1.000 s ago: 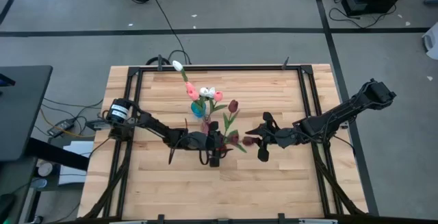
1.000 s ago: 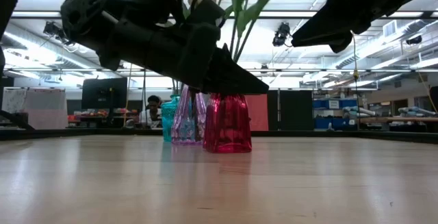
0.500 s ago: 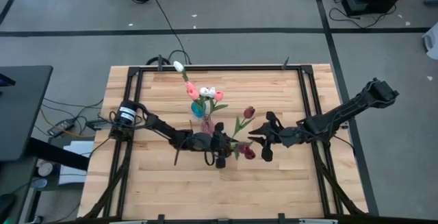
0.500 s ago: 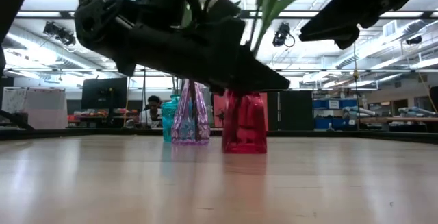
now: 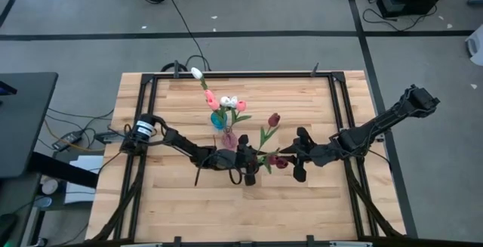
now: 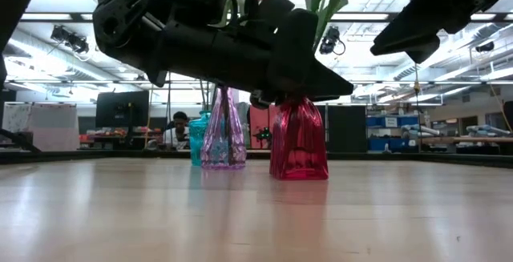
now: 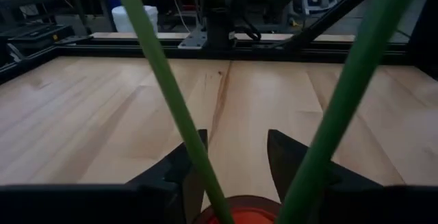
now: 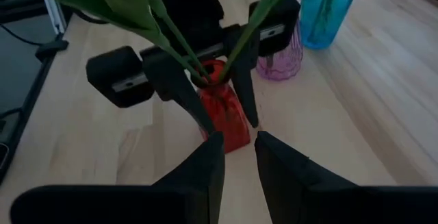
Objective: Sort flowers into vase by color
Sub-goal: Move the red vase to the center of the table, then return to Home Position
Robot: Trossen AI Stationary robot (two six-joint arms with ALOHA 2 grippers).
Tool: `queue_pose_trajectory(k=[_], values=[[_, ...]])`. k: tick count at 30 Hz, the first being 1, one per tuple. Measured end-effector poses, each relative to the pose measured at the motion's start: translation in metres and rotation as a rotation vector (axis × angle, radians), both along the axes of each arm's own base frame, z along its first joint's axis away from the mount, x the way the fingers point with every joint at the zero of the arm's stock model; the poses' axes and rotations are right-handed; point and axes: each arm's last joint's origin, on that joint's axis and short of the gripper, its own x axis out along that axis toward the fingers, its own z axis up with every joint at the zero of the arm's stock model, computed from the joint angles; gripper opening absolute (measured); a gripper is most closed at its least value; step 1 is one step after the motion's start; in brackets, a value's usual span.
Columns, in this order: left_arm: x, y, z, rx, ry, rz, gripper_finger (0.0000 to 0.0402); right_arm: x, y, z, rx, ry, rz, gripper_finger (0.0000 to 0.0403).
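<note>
A red glass vase (image 8: 222, 118) (image 6: 298, 150) stands on its base at the table's middle and holds three dark maroon tulips (image 5: 273, 118) on green stems (image 7: 171, 101). My left gripper (image 5: 249, 164) (image 7: 236, 138) reaches in from the table's left and is shut on this vase. My right gripper (image 5: 293, 156) (image 8: 238, 138) hovers just right of the vase, slightly open and empty. Behind stand a clear purple vase (image 6: 223, 138) and a teal vase (image 6: 198, 138), the teal one with pink and white tulips (image 5: 226, 102). My left gripper holds the red vase by its upper body (image 8: 213, 101), just below the neck, pinched between the two fingers (image 8: 179, 90), one on each side. The fingers come level from the table's left. The vase stands upright with its base (image 6: 298, 175) on the table.
The purple vase (image 5: 229, 137) and the teal vase (image 5: 219, 118) stand close behind the red one, toward the far edge. One white tulip (image 5: 196, 73) leans out toward the far left. A black frame (image 5: 241, 73) rims the table. Bare wood lies toward the near edge.
My left gripper has moved toward the table's right, sliding the red vase along the table with it. The maroon tulips have swung with the vase. My right gripper has drawn back slightly toward the right.
</note>
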Motion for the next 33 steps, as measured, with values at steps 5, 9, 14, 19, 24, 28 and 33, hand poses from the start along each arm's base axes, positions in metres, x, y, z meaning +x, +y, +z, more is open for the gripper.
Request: queue_pose_trajectory(k=[5,9,14,19,24,28,33], values=[[0.000,0.000,-0.001,0.004,0.013,-0.003,0.0161,-0.001,0.001,0.000,-0.003,-0.003,0.000,0.0097],[-0.003,-0.001,-0.004,0.027,0.020,-0.013,0.0191,-0.001,0.001,0.000,-0.003,-0.003,-0.001,0.0097],[-0.009,-0.005,-0.001,0.024,0.014,-0.035,0.0247,-0.001,0.001,0.000,-0.008,-0.003,-0.003,0.0097],[-0.019,-0.006,0.009,0.024,0.029,-0.068,0.0292,-0.004,-0.002,0.003,-0.045,-0.002,-0.008,0.0097],[-0.043,-0.002,0.028,0.030,0.077,-0.077,0.0311,-0.015,-0.010,0.016,-0.065,-0.031,0.000,0.0097],[-0.066,0.002,0.042,0.023,0.108,-0.092,0.0312,-0.024,-0.017,0.024,-0.087,-0.048,0.011,0.0097],[-0.105,0.012,0.057,-0.058,0.058,-0.114,0.0308,-0.040,-0.031,0.022,-0.072,-0.145,0.019,0.0097]])
